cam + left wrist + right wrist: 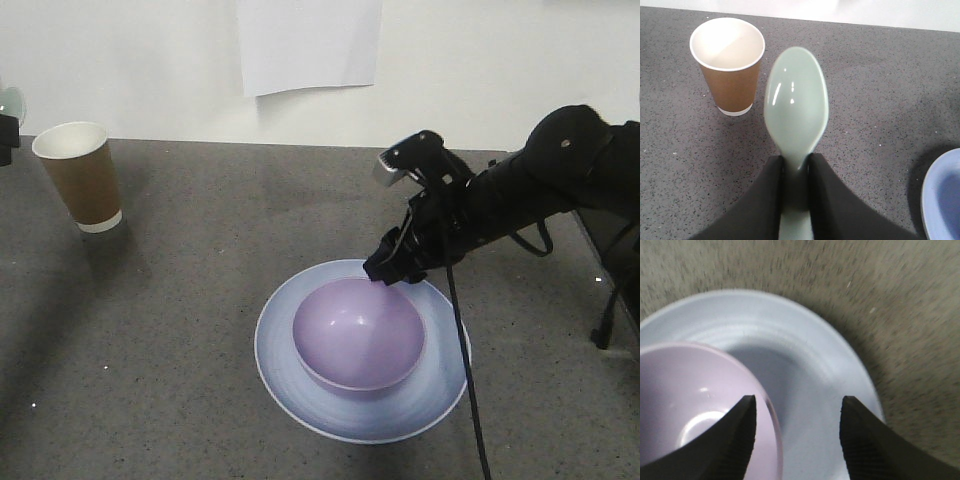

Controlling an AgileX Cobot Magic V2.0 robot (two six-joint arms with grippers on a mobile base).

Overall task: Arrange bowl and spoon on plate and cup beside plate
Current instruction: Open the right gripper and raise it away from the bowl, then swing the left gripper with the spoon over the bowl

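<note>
Left gripper: fingers clamped on the spoon handle. Spoon's long axis runs straight out along the fingers, oval head pointing away from the wrist, hollow face toward the camera, held above the table. Cup: upright on table, beside spoon head. Bowl: upright, centred on plate. Right gripper: jaws apart, empty, over bowl rim and plate.

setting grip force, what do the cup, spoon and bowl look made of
The cup looks like paper: matte brown wall, white inside, rolled rim. The spoon is likely plastic, glossy mint with sharp glints on its head. The bowl is probably plastic too, smooth lavender with a soft sheen.
</note>
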